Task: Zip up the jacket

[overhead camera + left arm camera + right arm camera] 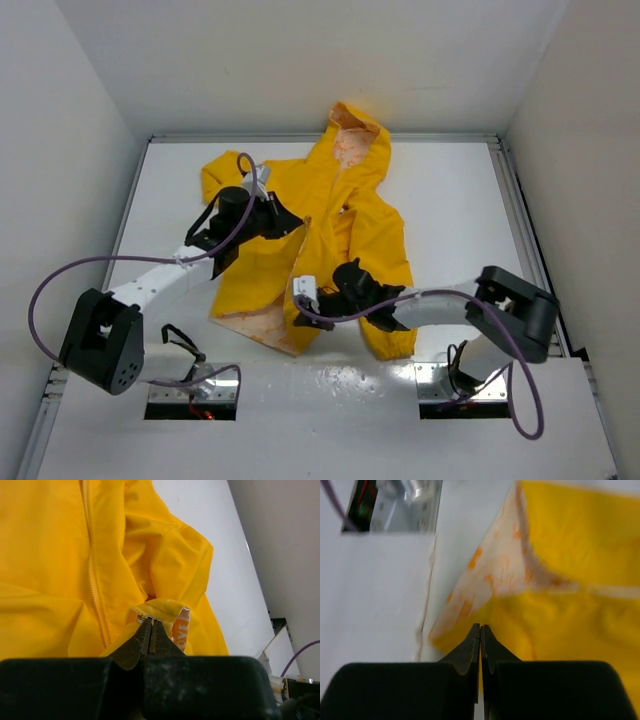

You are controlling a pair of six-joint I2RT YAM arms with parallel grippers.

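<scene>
Left gripper (pixel 151 625): pinching jacket (pixel 340 200) fold beside zipper (pixel 92 575).
Right gripper (pixel 480 628): closed on hem (pixel 438 638).
Risk: thin pinch slips, cloth bunches, zipper jams.

The only writing is in the left wrist view, at the lower middle of the frame. There a small orange patch (pixel 181 631) on the yellow jacket's lining carries white capitals turned sideways, reading "OVE". The rest of the word is hidden by the fold.
</scene>
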